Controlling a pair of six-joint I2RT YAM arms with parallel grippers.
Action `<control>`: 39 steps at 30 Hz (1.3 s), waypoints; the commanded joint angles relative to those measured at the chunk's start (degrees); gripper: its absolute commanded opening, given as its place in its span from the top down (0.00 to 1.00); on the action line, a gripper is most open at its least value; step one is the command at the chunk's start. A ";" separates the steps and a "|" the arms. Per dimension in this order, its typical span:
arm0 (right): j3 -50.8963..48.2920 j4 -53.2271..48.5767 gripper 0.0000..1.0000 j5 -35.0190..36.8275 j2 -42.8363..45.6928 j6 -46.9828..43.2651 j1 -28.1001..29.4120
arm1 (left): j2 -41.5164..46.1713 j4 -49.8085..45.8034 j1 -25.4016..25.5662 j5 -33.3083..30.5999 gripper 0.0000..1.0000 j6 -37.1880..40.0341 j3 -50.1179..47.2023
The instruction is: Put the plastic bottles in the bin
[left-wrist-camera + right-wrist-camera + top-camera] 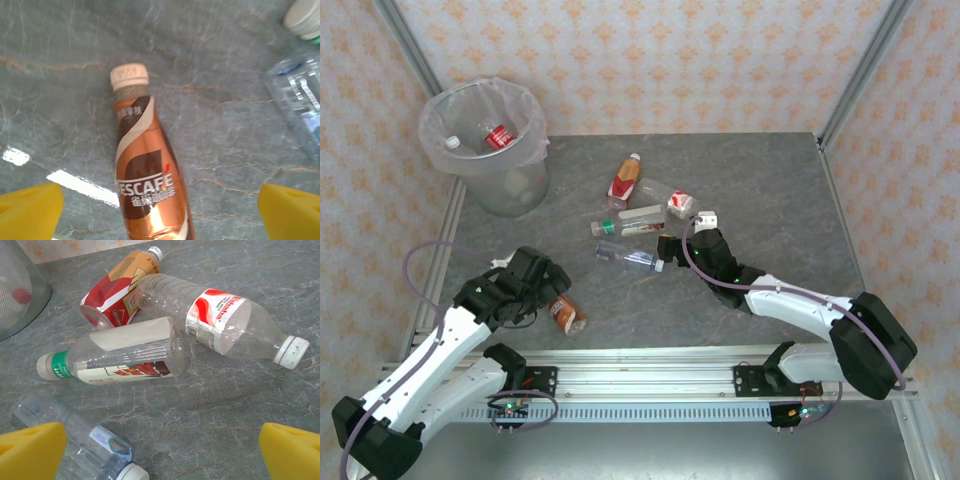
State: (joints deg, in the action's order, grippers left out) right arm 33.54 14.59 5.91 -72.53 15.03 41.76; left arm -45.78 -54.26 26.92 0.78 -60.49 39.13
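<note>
Over the brown bottle [147,165], the left hand [160,212] stands wide open, empty; the right hand [160,452] likewise.

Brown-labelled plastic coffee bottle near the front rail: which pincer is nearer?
Left. The left pincer sits right beside the brown-labelled plastic coffee bottle; the right pincer is farther off, by the cluster of clear plastic bottles.

We read "ESCAFE" in white letters on the brown bottle [148,175], with Chinese characters just under it. On the clear bottle [220,322] with the red-and-white label, the script is too small for us to read.
</note>
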 commanded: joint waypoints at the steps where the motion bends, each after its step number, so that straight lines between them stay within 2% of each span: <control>1: 0.66 1.32 0.01 -0.29 0.77 0.78 0.25 | -2.24 3.94 0.27 2.09 0.00 -3.65 -2.03; 12: -2.43 0.79 0.01 2.07 4.36 1.15 0.25 | -5.51 9.23 1.97 5.38 0.00 -11.06 -8.63; 23: -2.43 0.66 0.01 1.72 4.39 0.82 0.25 | -14.80 13.05 3.08 6.71 0.00 -5.16 -7.16; 27: -2.25 0.53 0.01 1.88 4.42 0.79 0.23 | -18.42 13.14 4.44 4.90 0.00 -4.24 -6.19; 32: -2.08 0.26 0.01 2.11 4.37 0.84 0.25 | -18.06 14.04 4.80 2.07 0.00 -4.64 -7.35; 39: -1.26 0.01 0.01 2.13 3.90 0.45 0.25 | -19.76 19.56 4.79 2.62 0.00 -5.63 -11.34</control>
State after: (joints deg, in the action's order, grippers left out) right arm 31.59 14.55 6.22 -68.93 15.42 41.76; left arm -64.97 -37.06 31.42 5.52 -65.95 29.50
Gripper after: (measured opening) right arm 0.992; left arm 0.999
